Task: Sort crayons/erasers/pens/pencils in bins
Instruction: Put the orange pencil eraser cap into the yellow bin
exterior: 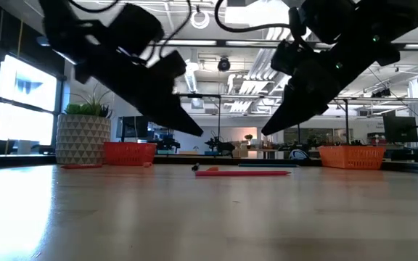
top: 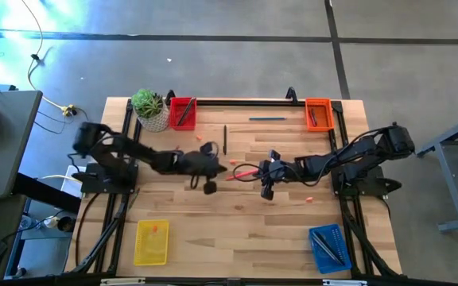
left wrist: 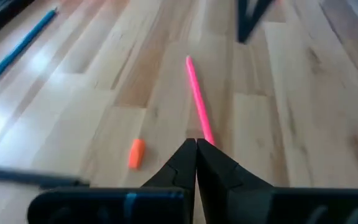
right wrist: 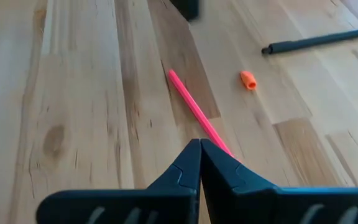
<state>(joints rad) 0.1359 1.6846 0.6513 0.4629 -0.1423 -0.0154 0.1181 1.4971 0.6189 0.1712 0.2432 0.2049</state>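
A long pink-red stick lies flat on the wooden table near its middle. My left gripper is shut and hovers over the stick's left end. My right gripper is also shut and hovers over the stick's right end. In the low view both sets of fingertips hang clear above the stick. A short orange eraser lies to the far left of the stick, and another one lies nearer the front right. The bins stand at the table's corners: red, orange, yellow and blue.
A black pen lies just beyond the stick, and a teal pen lies near the far edge. A white pot with a green plant stands beside the red bin. Bare wood stretches between the stick and the front bins.
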